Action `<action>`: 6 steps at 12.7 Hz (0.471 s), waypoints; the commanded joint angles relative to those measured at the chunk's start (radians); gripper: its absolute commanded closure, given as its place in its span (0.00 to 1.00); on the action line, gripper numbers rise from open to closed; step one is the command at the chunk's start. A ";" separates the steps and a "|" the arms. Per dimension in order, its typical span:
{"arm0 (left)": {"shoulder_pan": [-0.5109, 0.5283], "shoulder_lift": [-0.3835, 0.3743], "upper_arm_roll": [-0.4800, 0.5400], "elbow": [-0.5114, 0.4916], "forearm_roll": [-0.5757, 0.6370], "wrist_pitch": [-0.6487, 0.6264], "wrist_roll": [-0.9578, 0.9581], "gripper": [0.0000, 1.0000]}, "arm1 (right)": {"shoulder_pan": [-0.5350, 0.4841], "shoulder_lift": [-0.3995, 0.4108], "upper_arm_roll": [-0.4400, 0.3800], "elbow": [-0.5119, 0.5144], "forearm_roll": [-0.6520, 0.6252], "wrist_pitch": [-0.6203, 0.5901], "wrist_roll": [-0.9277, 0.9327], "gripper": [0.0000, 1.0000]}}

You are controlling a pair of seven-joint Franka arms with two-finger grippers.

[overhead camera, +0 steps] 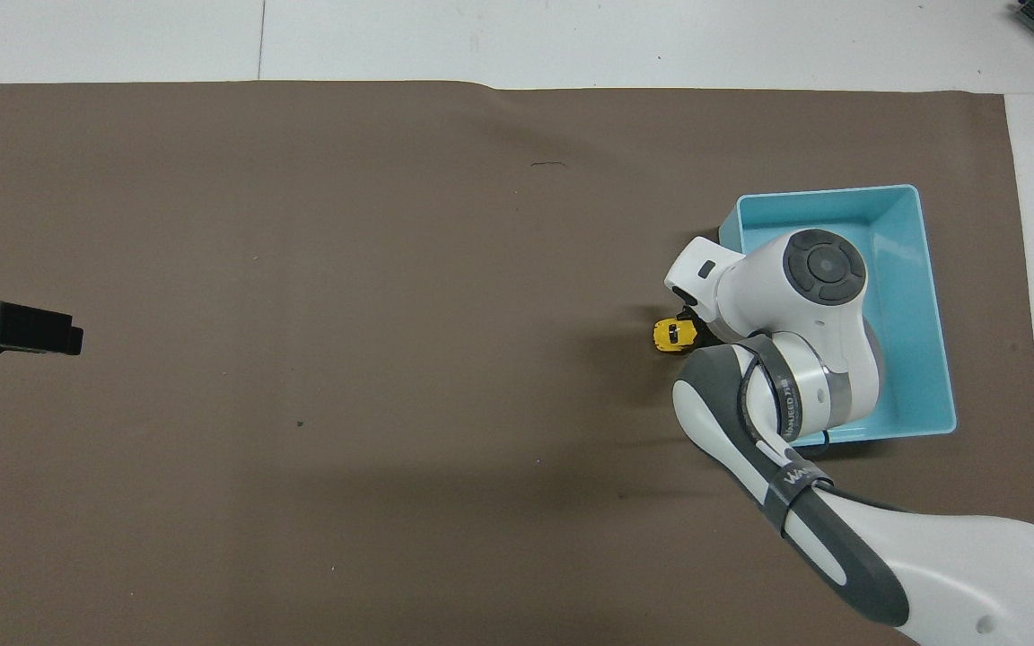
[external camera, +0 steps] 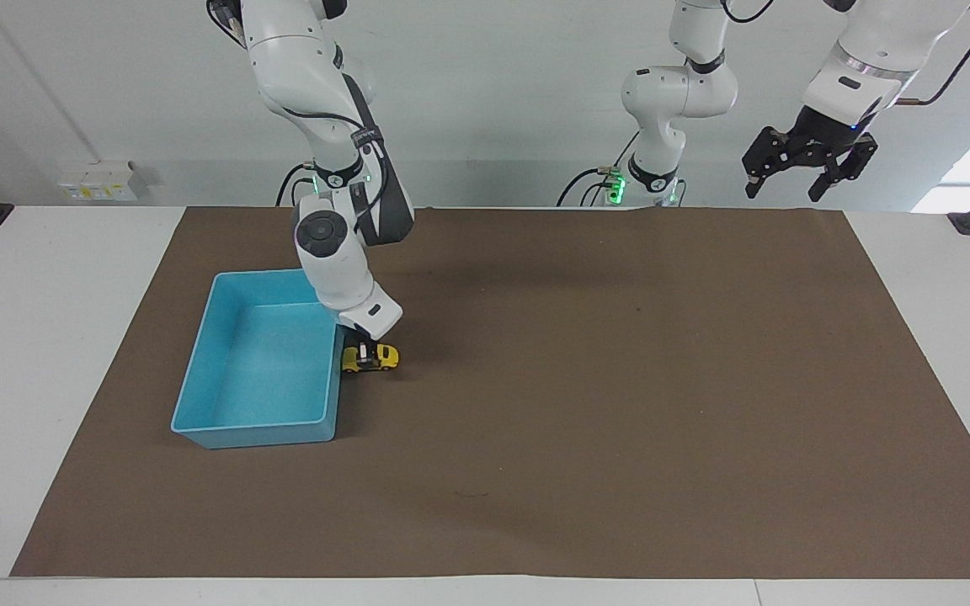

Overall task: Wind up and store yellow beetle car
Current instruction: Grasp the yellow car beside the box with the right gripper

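The right gripper (external camera: 365, 354) is clamped on the car (external camera: 371, 358), which sits on the mat (external camera: 620, 404) beside the bin (external camera: 199, 370). In the facing view, the bin lies at 9 o'clock from the car, along the car's long axis. The left gripper (external camera: 798, 175) waits with fingers apart.

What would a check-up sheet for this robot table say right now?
Surface: brown mat on a white table.
Job's things: yellow car on the mat beside the blue bin, toward the left arm's end; bin holds nothing.
Clutter: nothing seen.
End effectors: right end effector down at the car, shut on it. Left end effector open, waiting raised at the left arm's end.
Cables: black ones along both arms and at the bases.
Surroundings: white wall, a small white box at the table's edge.
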State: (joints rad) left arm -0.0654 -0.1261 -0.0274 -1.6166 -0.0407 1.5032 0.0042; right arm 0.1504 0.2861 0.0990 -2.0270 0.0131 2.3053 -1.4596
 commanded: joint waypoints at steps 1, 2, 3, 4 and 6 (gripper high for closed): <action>0.018 0.003 -0.009 0.015 -0.007 -0.020 0.010 0.00 | 0.000 0.001 0.008 0.019 -0.012 0.009 0.056 0.90; 0.016 0.003 -0.009 0.015 -0.007 -0.020 0.010 0.00 | 0.003 0.002 0.010 0.028 -0.012 0.009 0.088 0.91; 0.016 0.003 -0.009 0.015 -0.007 -0.020 0.010 0.00 | 0.021 0.007 0.010 0.037 -0.012 0.009 0.109 0.91; 0.018 0.003 -0.009 0.015 -0.007 -0.020 0.010 0.00 | 0.027 0.010 0.010 0.047 -0.012 0.009 0.123 0.91; 0.018 0.003 -0.009 0.015 -0.007 -0.020 0.010 0.00 | 0.028 0.012 0.010 0.062 -0.008 0.008 0.130 0.91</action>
State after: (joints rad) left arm -0.0653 -0.1261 -0.0274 -1.6166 -0.0407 1.5032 0.0042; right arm 0.1797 0.2865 0.1064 -1.9892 0.0130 2.3055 -1.3552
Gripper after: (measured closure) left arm 0.000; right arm 0.555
